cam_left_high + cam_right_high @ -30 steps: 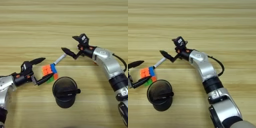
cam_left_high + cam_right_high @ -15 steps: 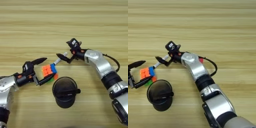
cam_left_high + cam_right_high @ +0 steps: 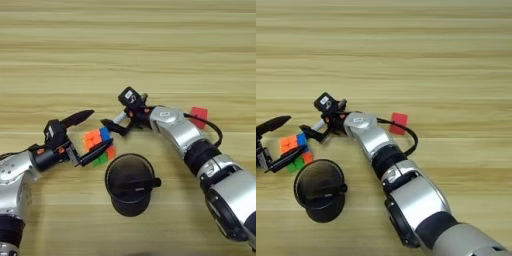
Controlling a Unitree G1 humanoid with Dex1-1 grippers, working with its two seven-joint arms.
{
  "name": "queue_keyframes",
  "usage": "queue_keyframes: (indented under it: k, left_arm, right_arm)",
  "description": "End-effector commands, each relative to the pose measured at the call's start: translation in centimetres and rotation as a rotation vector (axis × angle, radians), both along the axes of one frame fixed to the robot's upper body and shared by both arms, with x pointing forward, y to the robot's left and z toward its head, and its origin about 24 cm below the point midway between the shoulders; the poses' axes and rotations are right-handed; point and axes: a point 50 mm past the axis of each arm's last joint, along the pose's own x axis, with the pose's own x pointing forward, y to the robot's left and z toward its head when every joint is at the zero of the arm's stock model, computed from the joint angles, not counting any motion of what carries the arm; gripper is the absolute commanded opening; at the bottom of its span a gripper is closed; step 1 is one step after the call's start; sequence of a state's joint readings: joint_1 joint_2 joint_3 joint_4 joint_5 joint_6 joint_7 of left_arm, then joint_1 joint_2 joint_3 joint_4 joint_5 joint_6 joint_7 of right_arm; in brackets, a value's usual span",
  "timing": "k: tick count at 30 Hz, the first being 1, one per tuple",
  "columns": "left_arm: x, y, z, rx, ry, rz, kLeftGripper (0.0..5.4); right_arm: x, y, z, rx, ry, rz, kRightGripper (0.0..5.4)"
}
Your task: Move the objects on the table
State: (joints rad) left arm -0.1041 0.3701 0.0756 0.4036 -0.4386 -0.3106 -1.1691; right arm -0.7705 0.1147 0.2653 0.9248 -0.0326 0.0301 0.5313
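Observation:
The puzzle cube [image 3: 96,141] lies on the table [image 3: 150,55] between the two spread fingers of my left gripper [image 3: 101,128], which is open around it. The white-and-black marker pen [image 3: 120,118] lies just right of the cube. My right gripper [image 3: 116,111] is down over the pen, one finger below it and one above, open, with most of the pen hidden. The small red block [image 3: 198,116] rests behind my right forearm, apart from both grippers.
A black round cup [image 3: 130,182] stands right in front of the cube and pen, close under both grippers. My right arm [image 3: 376,145] stretches diagonally across the table's middle.
My right gripper has swept left and come down onto the marker pen. The left gripper and the cube have stayed where they were.

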Motion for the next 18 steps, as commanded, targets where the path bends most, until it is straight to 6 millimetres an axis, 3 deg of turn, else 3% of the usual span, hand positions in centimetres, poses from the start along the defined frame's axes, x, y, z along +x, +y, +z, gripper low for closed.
queue_keyframes:
  k: [1,7,18]
  left_arm:
    - [0.2,0.0,0.5,0.003,-0.019,0.003,5.37]
    - [0.2,0.0,0.5,0.005,-0.023,0.005,5.37]
    - [0.2,-0.4,0.4,-0.001,-0.022,0.005,5.37]
  right_arm:
    - [0.3,0.9,0.5,0.006,-0.008,0.007,5.4]
    - [0.3,0.2,-0.9,-0.039,0.05,-0.029,5.4]
    - [-0.2,-3.5,-3.3,-0.141,0.06,0.002,5.4]
